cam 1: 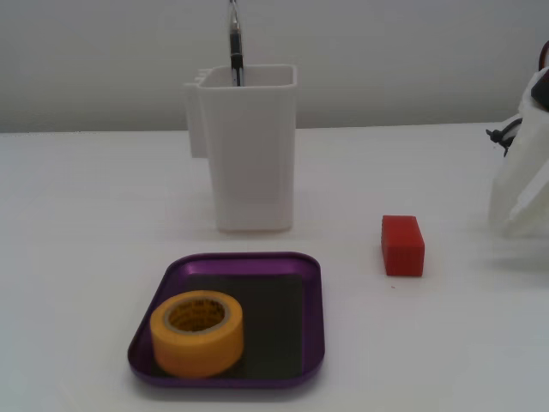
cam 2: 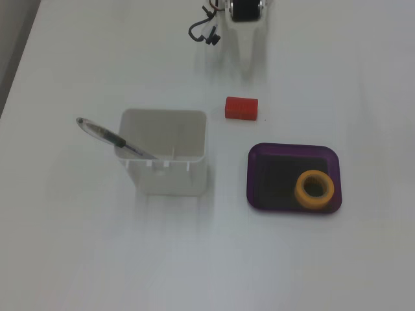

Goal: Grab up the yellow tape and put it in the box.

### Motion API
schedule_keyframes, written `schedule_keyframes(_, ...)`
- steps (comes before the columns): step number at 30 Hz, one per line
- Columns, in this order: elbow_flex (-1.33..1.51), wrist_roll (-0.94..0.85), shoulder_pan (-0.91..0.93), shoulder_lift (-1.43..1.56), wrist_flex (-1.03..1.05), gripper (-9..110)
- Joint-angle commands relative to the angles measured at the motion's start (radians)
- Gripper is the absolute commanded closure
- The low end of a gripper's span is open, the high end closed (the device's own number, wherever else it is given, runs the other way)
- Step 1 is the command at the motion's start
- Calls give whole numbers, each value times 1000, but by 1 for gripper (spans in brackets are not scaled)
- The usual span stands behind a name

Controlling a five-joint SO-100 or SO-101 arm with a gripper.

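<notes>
The yellow tape [cam 1: 197, 348] lies flat inside the purple box [cam 1: 314, 318], in its front left corner as this fixed view shows it. In the fixed view from above, the tape [cam 2: 302, 192] sits in the lower right part of the box [cam 2: 253, 184]. My white gripper [cam 1: 506, 226] is at the right edge of the table, far from the box and holding nothing. From above, the gripper [cam 2: 249, 63] hangs at the top edge, beyond the red block. Its fingers seem to meet at the tips.
A tall white plastic container [cam 1: 253, 154] with a pen [cam 1: 235, 51] stands behind the box; from above the container [cam 2: 172, 178] and pen [cam 2: 107, 134] are left of it. A small red block [cam 1: 402, 245] [cam 2: 241, 107] lies between gripper and box.
</notes>
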Motion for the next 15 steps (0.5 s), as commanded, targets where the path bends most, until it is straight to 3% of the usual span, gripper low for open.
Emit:
schedule_keyframes(1,9,34,-9,100,-18,102)
schedule_keyframes(15,11,41,-8,100,-20,102)
